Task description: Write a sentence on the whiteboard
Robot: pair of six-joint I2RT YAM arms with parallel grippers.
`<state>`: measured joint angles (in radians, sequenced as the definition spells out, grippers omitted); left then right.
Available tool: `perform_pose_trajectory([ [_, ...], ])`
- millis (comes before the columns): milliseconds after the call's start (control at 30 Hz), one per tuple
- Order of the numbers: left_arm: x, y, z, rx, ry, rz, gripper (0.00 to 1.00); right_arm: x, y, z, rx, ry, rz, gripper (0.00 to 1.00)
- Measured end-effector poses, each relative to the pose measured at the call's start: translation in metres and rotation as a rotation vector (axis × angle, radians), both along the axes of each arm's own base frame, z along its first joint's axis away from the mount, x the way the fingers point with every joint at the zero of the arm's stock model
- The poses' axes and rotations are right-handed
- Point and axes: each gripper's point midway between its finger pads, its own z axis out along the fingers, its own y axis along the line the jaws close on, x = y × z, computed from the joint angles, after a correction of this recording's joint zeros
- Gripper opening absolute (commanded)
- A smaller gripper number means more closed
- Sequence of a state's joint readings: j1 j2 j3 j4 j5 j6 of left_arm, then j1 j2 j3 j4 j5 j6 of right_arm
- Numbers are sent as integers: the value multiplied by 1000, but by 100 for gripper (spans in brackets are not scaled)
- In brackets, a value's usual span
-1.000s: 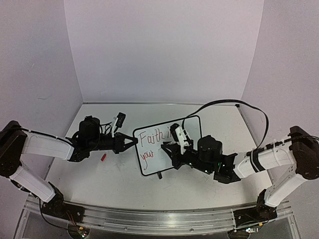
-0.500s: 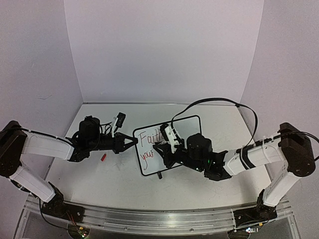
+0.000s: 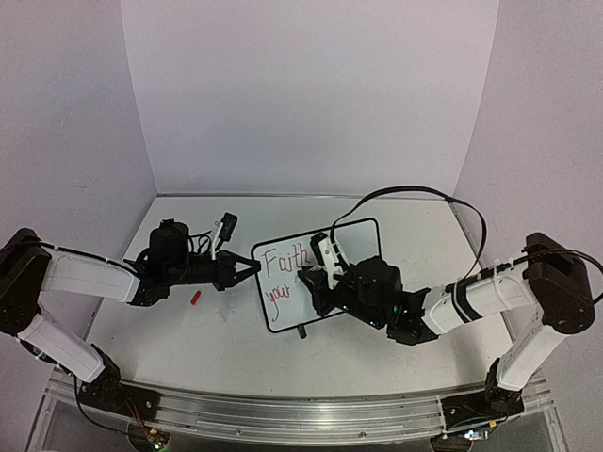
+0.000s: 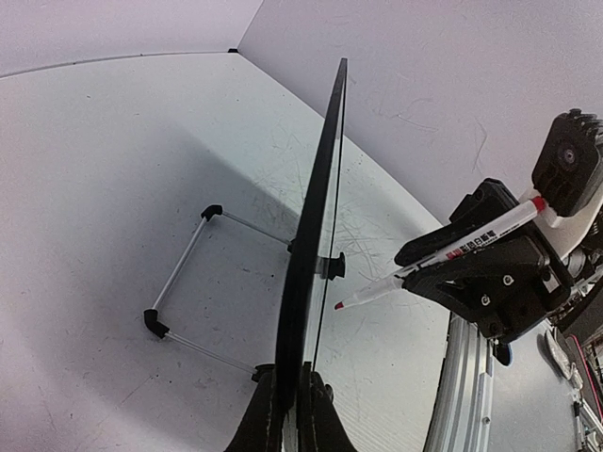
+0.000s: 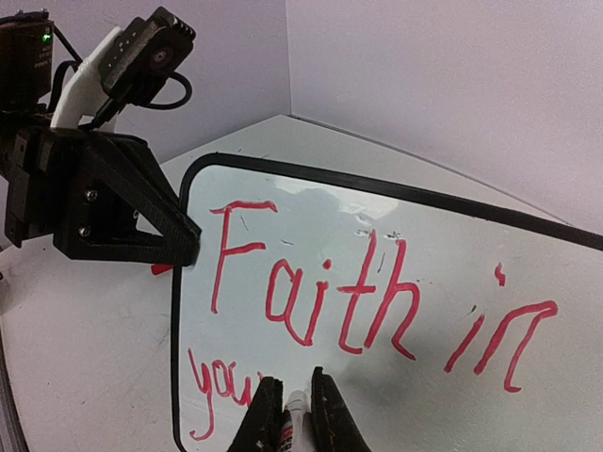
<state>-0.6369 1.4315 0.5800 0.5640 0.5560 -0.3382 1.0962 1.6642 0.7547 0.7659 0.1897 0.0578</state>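
- Gripping the left edge of the whiteboard (image 3: 283,275), the left gripper (image 3: 252,267) has both jaws clamped on the thin black frame.
- Whiteboard stands mid-table, tilted back on a wire stand (image 4: 184,273), its face turned toward the right arm.
- Red writing on it reads "Faith in" along the top row, with "your" written below at the left.
- Right gripper (image 5: 290,395) is closed on a red marker (image 5: 289,426), which runs between its fingers with the tip pointing at the whiteboard.
- Marker tip sits just right of the "your", low on the face. From the left wrist view it is very close to the surface, but whether it touches cannot be told.
- A small red cap (image 3: 196,298) lies on the table (image 3: 188,348) left of the whiteboard, beside the left arm.
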Motion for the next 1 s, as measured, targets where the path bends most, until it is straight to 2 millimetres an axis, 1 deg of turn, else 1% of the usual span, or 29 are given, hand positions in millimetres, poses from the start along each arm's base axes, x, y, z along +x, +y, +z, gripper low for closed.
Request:
perform_pose_trajectory([
  [367, 0, 0, 0, 0, 0, -1, 0, -5, 7, -4, -2, 10, 45, 0],
  [600, 0, 0, 0, 0, 0, -2, 0, -1, 5, -11, -18, 13, 19, 0],
  [1000, 0, 0, 0, 0, -1, -1, 0, 4, 5, -10, -18, 5, -12, 0],
])
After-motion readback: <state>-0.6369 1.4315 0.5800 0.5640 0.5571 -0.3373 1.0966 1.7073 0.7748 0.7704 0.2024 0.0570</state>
